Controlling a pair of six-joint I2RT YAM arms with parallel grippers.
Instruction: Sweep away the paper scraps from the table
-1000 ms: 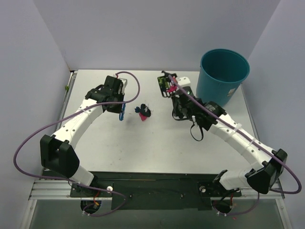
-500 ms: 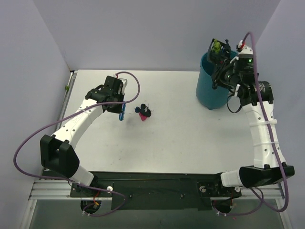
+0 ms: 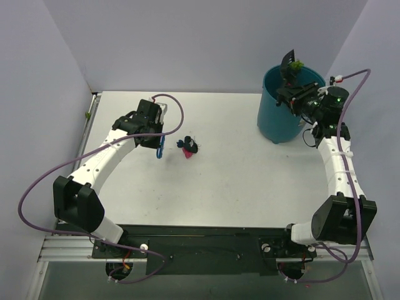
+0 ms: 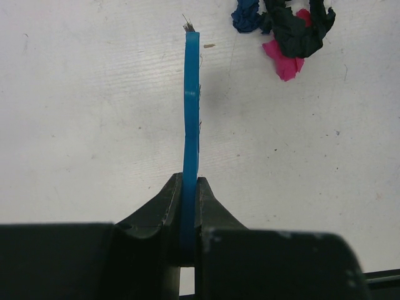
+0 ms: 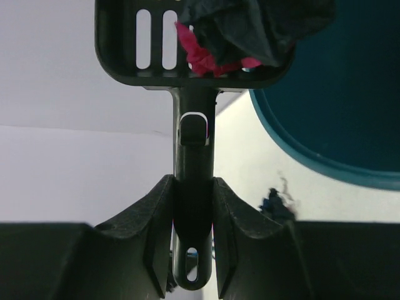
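A small pile of paper scraps (image 3: 187, 147), pink, dark blue and black, lies on the white table (image 3: 206, 187); it shows in the left wrist view (image 4: 287, 28) too. My left gripper (image 3: 157, 140) is shut on the blue hand brush (image 4: 190, 119), which stands just left of the pile. My right gripper (image 3: 306, 100) is shut on the handle of the black slotted scoop (image 5: 194, 156), raised over the teal round bin (image 3: 284, 109). The scoop (image 3: 289, 64) carries pink and dark scraps (image 5: 231, 37); a green bit (image 3: 298, 64) shows at its top.
The bin stands at the table's far right corner. Purple cables loop from both arms. Walls close in the table at the back and both sides. The metal rail (image 3: 200, 240) runs along the near edge by the arm bases.
My right arm has swung the loaded scoop from the table's middle back up to the right, and now holds it over the bin. My left arm, the brush and the pile have not moved.
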